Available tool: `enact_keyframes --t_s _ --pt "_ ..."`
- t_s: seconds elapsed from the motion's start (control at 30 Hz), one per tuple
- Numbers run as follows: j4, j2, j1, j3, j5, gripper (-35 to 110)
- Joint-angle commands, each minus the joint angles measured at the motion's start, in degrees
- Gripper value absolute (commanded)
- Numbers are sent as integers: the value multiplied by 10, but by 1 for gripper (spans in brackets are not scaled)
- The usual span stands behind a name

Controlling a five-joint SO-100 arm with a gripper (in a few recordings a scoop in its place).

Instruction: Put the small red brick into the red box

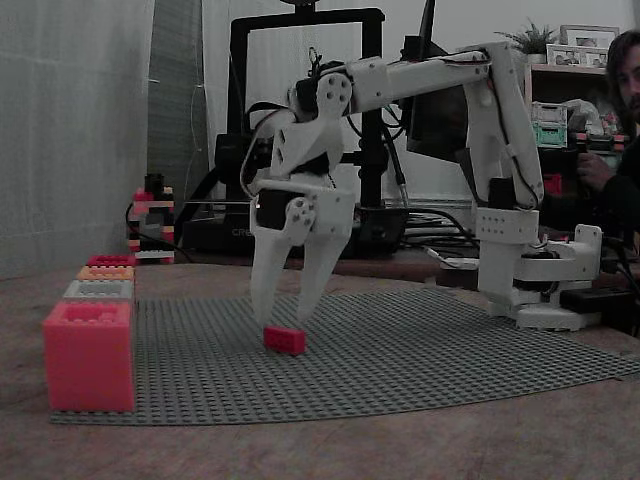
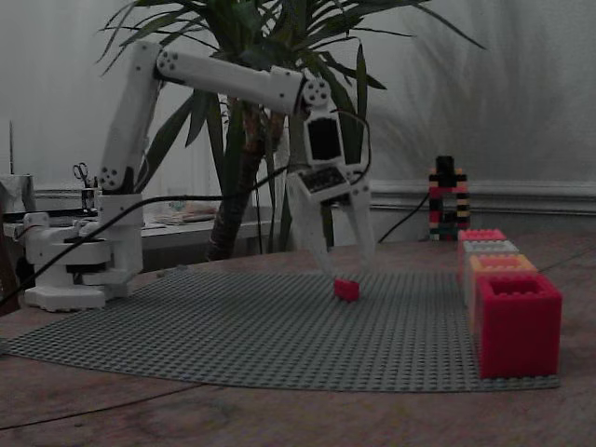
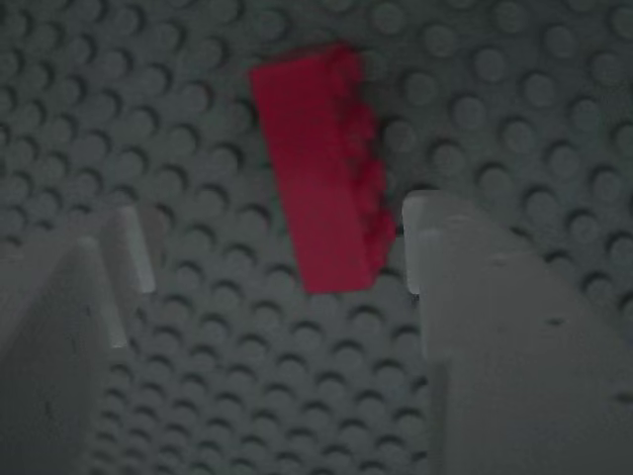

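Note:
The small red brick (image 1: 284, 340) (image 2: 346, 290) (image 3: 321, 168) lies on the grey studded baseplate (image 1: 400, 350) (image 2: 233, 326). Directly above it hangs my white gripper (image 1: 284, 315) (image 2: 347, 272) (image 3: 282, 218), open, pointing down, a finger on each side of the brick. In the wrist view the brick lies slanted, its lower end close beside the right finger (image 3: 465, 297). The red box (image 1: 110, 260) (image 2: 517, 321) stands at one end of a row of boxes on the plate's edge, well away from the brick.
The row also holds an orange box (image 1: 105, 272) (image 2: 501, 264), a grey box (image 1: 98, 290) (image 2: 489, 248) and a pinkish-coral box (image 1: 88, 355) (image 2: 481, 235). A brick tower (image 1: 150, 215) (image 2: 447, 196) stands behind. My arm's base (image 1: 540, 290) (image 2: 70, 270) sits at the plate's other side.

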Motion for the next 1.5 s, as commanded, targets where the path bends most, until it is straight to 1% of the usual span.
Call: enact_keyframes --t_s 0.0,0.33,0.4,0.53,0.73,0.87,1.03,1.13,1.2,1.33,1.47 --pt "1 17 -13 -35 -13 24" --pt "-28 -6 -12 -36 -15 22" --pt "-35 -13 -12 -36 -15 19" --pt "-54 -25 -12 -37 -15 2" --pt "-72 -32 -11 -54 -1 0" --pt "-80 -1 6 -104 44 0" --pt "-80 55 78 -214 115 0" --pt "-77 51 156 -285 155 0" --pt "-101 37 211 -301 171 0" --pt "-190 -13 292 -306 166 0" --pt "-227 -85 322 -345 152 0"
